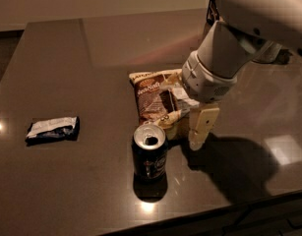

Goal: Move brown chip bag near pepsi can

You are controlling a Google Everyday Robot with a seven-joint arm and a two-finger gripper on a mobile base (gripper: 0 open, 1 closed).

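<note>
The brown chip bag (153, 96) lies flat on the dark table (67, 58), just behind and to the right of the pepsi can (149, 153). The can stands upright with its top opened, close against the bag's near edge. My gripper (186, 126) hangs from the white arm over the bag's near right corner. It is open, with one cream finger (200, 128) standing off the bag's right side near the table. The bag's right edge is hidden under the wrist.
A small dark blue-and-white packet (52, 130) lies at the left of the table. The table's front edge (199, 215) runs close below the can. My arm's shadow falls on the table to the right of the can.
</note>
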